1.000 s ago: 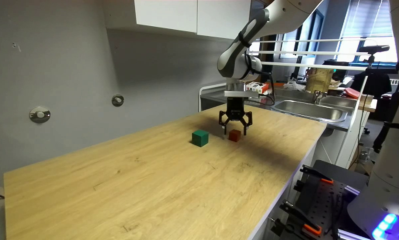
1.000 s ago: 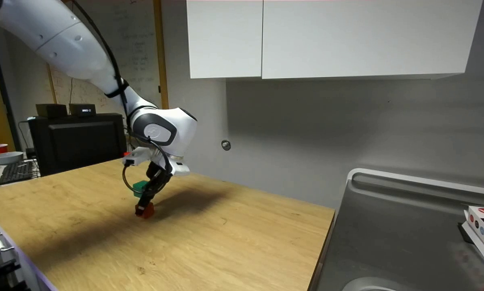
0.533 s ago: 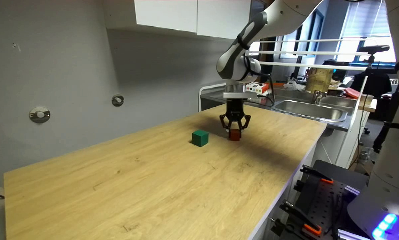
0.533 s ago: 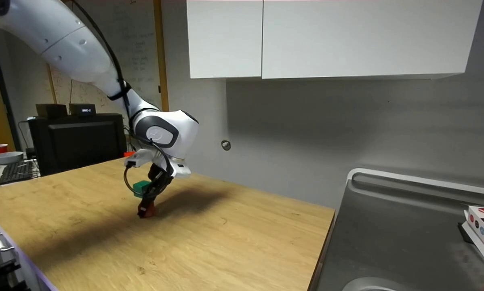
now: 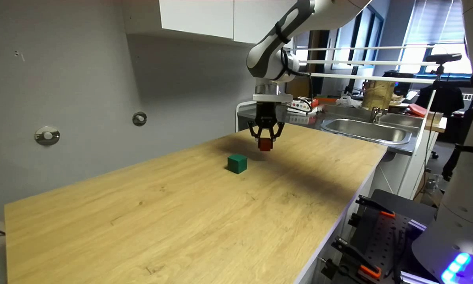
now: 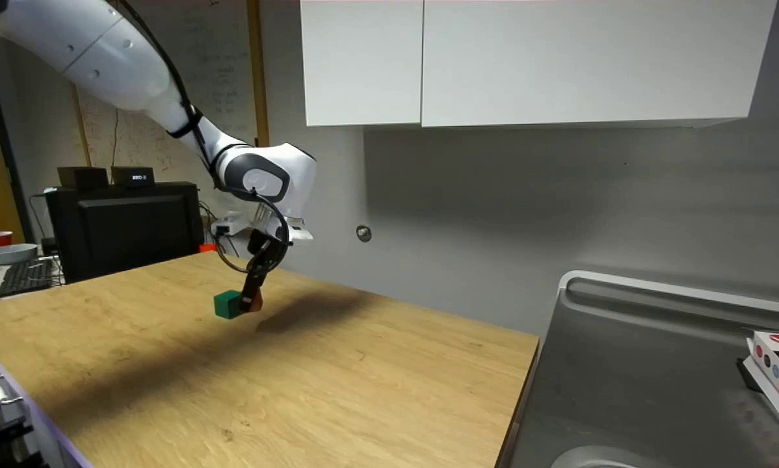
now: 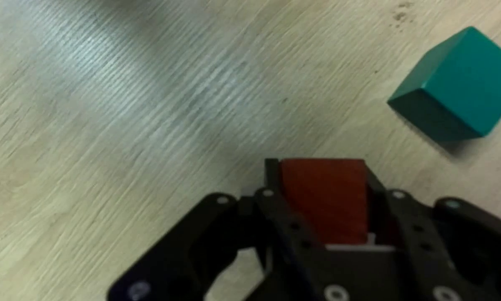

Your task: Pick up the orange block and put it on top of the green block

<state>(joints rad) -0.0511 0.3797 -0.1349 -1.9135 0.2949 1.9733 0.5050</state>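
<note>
Held off the table, the orange block [image 7: 325, 200] sits squeezed between both fingers of my gripper [image 7: 320, 167] in the wrist view. An exterior view shows the same block [image 5: 265, 146] between the fingertips, some way above the wood. On the tabletop rests the green block [image 5: 237, 163], with my gripper [image 5: 265, 144] higher and to its right there. In an exterior view a finger covers most of the orange block [image 6: 257, 301] and stands in line with the right edge of the green block [image 6: 227, 305]. The wrist view has the green block [image 7: 472, 88] at upper right, apart from the gripper.
The wooden tabletop [image 5: 161, 213] runs along a grey wall [image 5: 82, 98]. White cabinets [image 5: 197, 17] hang above its far part. Beyond its far end are a metal sink [image 5: 366, 130] and a small box [image 5: 301, 104]. A monitor [image 6: 126, 231] stands behind it in an exterior view.
My gripper was open around the orange block on the table, then shut on it. It has since risen with the block and shifted toward the wall. The green block has not moved.
</note>
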